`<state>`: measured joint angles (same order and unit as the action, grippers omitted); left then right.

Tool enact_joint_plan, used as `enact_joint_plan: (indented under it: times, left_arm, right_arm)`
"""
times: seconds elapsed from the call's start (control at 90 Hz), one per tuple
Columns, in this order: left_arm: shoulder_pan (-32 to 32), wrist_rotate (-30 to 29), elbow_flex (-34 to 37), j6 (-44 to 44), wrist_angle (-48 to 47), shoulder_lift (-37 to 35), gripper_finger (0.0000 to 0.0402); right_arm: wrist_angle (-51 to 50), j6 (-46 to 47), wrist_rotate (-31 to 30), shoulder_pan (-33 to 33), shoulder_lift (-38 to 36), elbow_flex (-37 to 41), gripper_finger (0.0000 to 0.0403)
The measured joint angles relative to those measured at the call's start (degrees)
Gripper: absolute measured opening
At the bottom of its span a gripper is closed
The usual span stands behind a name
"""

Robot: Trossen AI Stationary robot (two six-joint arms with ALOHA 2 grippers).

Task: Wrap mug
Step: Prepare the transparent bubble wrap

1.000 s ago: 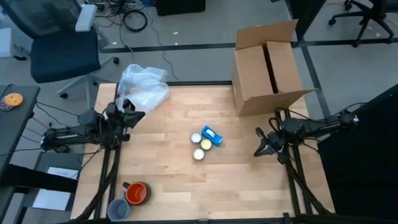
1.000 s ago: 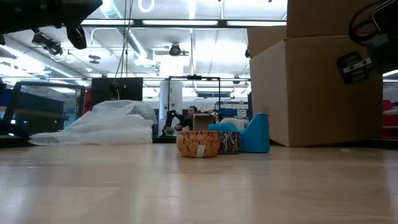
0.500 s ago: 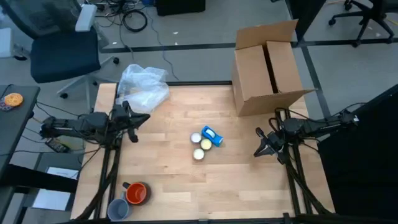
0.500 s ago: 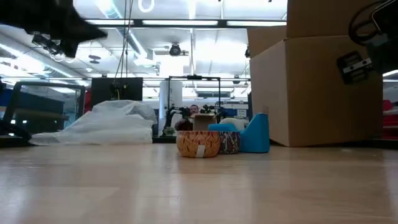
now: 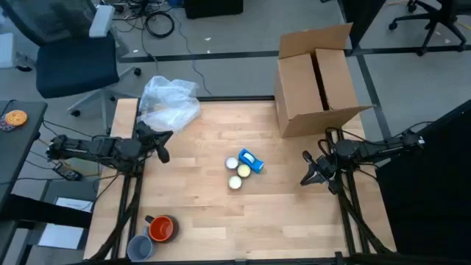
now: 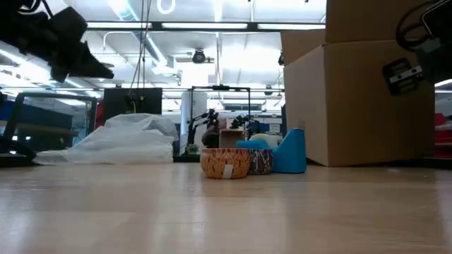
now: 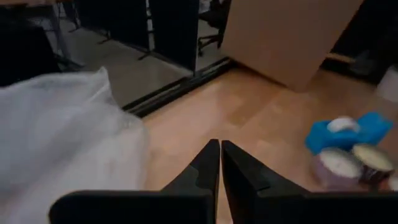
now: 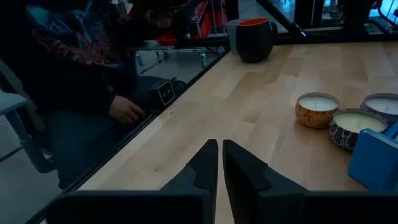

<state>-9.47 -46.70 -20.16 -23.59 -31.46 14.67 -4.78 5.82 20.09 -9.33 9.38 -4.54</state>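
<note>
Hovering just beside the plastic wrap (image 5: 168, 103), the left hand (image 5: 163, 146) has its fingers pressed together, empty. Well away from the wrap, the orange mug (image 5: 161, 228) stands at the bench's (image 5: 280, 206) near-left corner. Right hand (image 5: 307, 174) waits, fingers together.

Left gripper (image 5: 163, 144) swung back toward plastic wrap (image 5: 169, 102), lower in low view.

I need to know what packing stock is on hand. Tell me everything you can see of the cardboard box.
The cardboard box is plain brown corrugated board, standing upright at the table's far right corner, beyond the candles. Its top flaps are open, one raised at the back and one folded out toward the right arm's side. In the high view the inside is dark, so I cannot tell whether it holds anything. It rests on the wooden table; neither gripper touches it.
</note>
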Motion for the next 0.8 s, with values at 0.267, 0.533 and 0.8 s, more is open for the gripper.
enact_joint_plan:
  times: [0.267, 0.533, 0.8]
  left_arm:
    - [0.1, 0.0, 0.6, -0.8, -0.3, 3.1, 0.0076]
    - [3.9, -3.6, 0.6, 0.8, 4.6, 12.2, 0.0178]
    - [8.9, -3.8, 0.1, -5.4, 6.4, 26.9, 0.0203]
  right_arm:
    - [0.0, 0.0, 0.0, 0.0, 0.0, 0.0, 0.0003]
    - [0.0, 0.0, 0.0, 0.0, 0.0, 0.0, 0.0003]
    - [0.0, 0.0, 0.0, 0.0, 0.0, 0.0, 0.0003]
